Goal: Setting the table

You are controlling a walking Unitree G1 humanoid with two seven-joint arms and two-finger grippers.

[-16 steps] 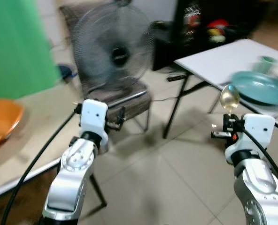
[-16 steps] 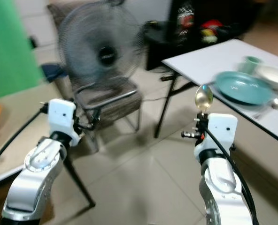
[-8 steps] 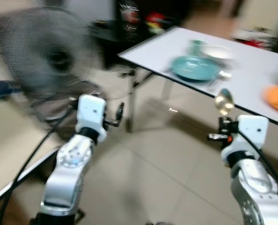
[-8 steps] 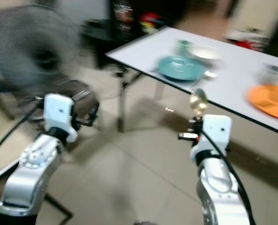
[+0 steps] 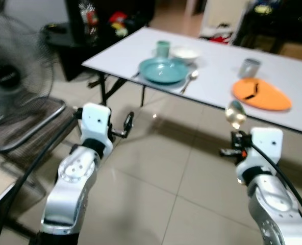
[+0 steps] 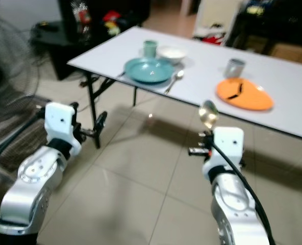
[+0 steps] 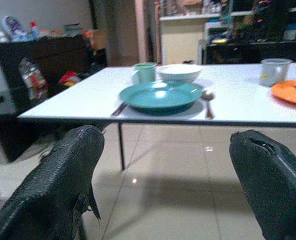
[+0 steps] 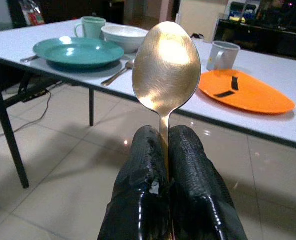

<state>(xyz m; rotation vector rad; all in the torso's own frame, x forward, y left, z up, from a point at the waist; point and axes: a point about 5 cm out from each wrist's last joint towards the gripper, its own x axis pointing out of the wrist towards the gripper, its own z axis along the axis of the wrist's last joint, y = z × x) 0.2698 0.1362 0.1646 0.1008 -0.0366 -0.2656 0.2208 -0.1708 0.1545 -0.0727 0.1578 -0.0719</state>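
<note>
My right gripper (image 8: 163, 150) is shut on a golden spoon (image 8: 166, 67), held upright with its bowl up (image 5: 235, 113), in front of the white table (image 5: 217, 87). On the table lie a teal plate (image 5: 163, 70) with a spoon (image 5: 189, 80) beside it, a green cup (image 5: 162, 48), a white bowl (image 5: 185, 53), an orange plate (image 5: 261, 93) and a grey mug (image 5: 249, 67). My left gripper (image 7: 168, 175) is open with nothing between its fingers, held over the floor in front of the table's left end.
A standing fan (image 5: 10, 76) and a chair (image 5: 23, 127) are at the left. A dark cabinet (image 5: 100, 25) stands behind the table's left end. Tiled floor (image 5: 161, 178) lies between me and the table.
The camera has swung right, so the table has come into fuller view and the fan has slid to the left. Both arms hold the same pose, spoon still gripped.
</note>
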